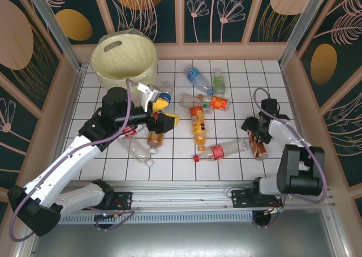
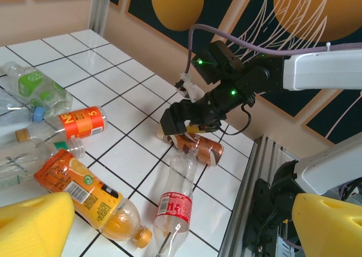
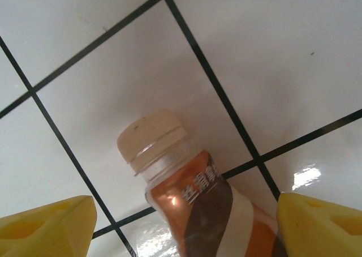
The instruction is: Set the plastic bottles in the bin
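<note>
At 4 o'clock on the white tiled surface (image 1: 181, 165), the right gripper (image 3: 184, 223) straddles a small plastic bottle with a copper-brown label and cream cap (image 3: 192, 195), jaws apart and not clamped. The right wrist view shows them flanking the shoulder below the cap, which the top view hides. Closing there could, I judge, squirt the round bottle out or knock the clear red-labelled bottle (image 2: 176, 195) beside it. At centre the left gripper (image 1: 165, 110) hovers, jaws wide and empty. The large round cream plastic bin (image 1: 100, 69) stands at 11 o'clock.
</note>
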You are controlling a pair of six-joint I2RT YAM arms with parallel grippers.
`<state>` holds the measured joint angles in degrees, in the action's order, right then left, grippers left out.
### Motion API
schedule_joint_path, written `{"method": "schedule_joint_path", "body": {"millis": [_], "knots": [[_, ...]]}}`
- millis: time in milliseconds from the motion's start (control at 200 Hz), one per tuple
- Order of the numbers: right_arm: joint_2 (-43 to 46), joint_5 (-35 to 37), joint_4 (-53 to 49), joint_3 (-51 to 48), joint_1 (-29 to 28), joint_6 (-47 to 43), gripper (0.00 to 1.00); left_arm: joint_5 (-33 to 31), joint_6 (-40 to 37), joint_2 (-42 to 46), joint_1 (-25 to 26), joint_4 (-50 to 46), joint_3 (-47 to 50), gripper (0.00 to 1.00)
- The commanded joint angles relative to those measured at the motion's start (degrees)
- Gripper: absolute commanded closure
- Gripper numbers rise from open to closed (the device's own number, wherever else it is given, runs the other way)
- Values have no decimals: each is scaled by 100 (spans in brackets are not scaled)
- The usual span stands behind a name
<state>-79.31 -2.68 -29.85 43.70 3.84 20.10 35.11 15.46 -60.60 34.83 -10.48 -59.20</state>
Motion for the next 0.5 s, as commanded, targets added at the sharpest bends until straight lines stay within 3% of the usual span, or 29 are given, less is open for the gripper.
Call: {"method": "schedule_joint_path", "body": {"millis": [0,355,495], "knots": [[-167,184,-23,84,-153,100,17,35,79,101,10,125,31,1],[-593,445,62,205,-481,118,39,40,88,46,15,134,40,1],[-808,751,119,332,-666,82,42,29,86,31,11,116,36,1]]}}
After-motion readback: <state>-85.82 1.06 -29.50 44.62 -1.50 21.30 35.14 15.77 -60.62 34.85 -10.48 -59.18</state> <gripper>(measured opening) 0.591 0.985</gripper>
